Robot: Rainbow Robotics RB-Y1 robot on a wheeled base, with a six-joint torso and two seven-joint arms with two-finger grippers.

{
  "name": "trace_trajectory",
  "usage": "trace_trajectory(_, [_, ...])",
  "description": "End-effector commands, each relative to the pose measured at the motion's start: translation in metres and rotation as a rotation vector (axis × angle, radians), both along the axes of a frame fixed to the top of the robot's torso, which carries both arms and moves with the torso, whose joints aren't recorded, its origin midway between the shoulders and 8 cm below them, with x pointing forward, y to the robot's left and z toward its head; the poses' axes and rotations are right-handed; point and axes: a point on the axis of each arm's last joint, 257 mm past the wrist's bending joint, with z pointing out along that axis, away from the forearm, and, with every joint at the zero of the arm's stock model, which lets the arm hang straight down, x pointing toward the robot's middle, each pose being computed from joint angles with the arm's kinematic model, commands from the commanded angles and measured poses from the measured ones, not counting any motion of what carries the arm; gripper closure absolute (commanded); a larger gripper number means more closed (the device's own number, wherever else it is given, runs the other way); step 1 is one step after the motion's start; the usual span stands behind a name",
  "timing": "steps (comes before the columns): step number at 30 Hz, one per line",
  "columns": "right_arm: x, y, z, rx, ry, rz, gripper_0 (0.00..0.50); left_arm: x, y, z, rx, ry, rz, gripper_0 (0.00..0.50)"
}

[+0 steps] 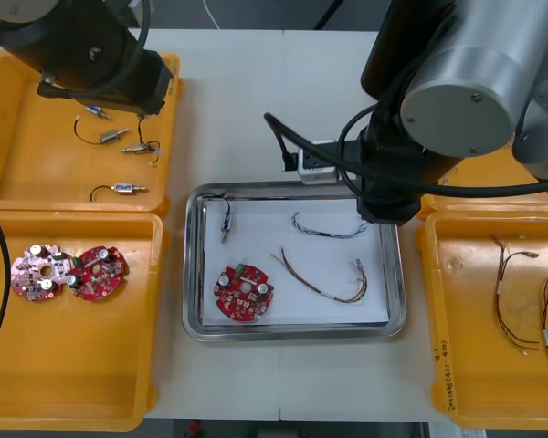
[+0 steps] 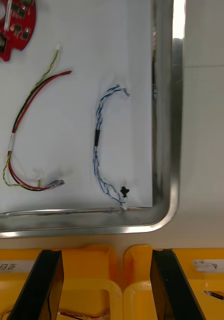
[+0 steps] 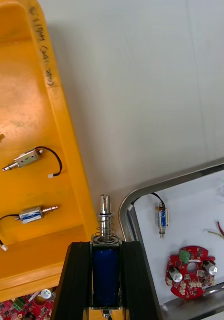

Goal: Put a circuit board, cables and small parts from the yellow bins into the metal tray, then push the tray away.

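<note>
My left gripper (image 3: 105, 246) is shut on a small metal part (image 3: 105, 227) with a blue body and a spring. It hangs over the gap between the far-left yellow bin (image 3: 21, 100) and the metal tray (image 3: 128, 212). The white-lined tray (image 1: 194, 274) holds a red circuit board (image 1: 245, 294), a small metal part (image 1: 226, 222), a blue and white cable (image 1: 329, 228) and a red and yellow cable (image 1: 324, 278). My right gripper (image 2: 105, 262) stands open with nothing in it, above the right bins' edge beside the tray's right rim (image 2: 174, 150).
Two more circuit boards (image 1: 68, 272) lie in the near-left bin. Several small metal parts (image 1: 114, 137) rest in the far-left bin. Red and yellow cables (image 1: 511, 301) lie in the near-right bin. A white box (image 1: 315, 164) with a black cable is mounted on my right arm.
</note>
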Motion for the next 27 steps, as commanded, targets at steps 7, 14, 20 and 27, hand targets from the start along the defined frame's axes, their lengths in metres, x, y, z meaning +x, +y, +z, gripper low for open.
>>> trace_trajectory(7, [0.012,-0.04,0.072,0.194,-0.163,-0.151,0.0,-0.016,-0.041,-0.022,-0.015,0.039,-0.004,0.5])
trace_trajectory(14, [0.01,-0.121,0.083,0.234,-0.19,-0.33,0.0,-0.023,-0.073,-0.042,-0.048,0.064,0.015,0.5])
trace_trajectory(20, [0.0,-0.19,0.082,0.239,-0.188,-0.489,0.0,-0.026,-0.103,-0.059,-0.084,0.066,0.032,0.5])
trace_trajectory(27, [-0.013,-0.257,0.085,0.304,-0.223,-0.689,0.0,-0.034,-0.123,-0.088,-0.082,0.078,0.042,0.5])
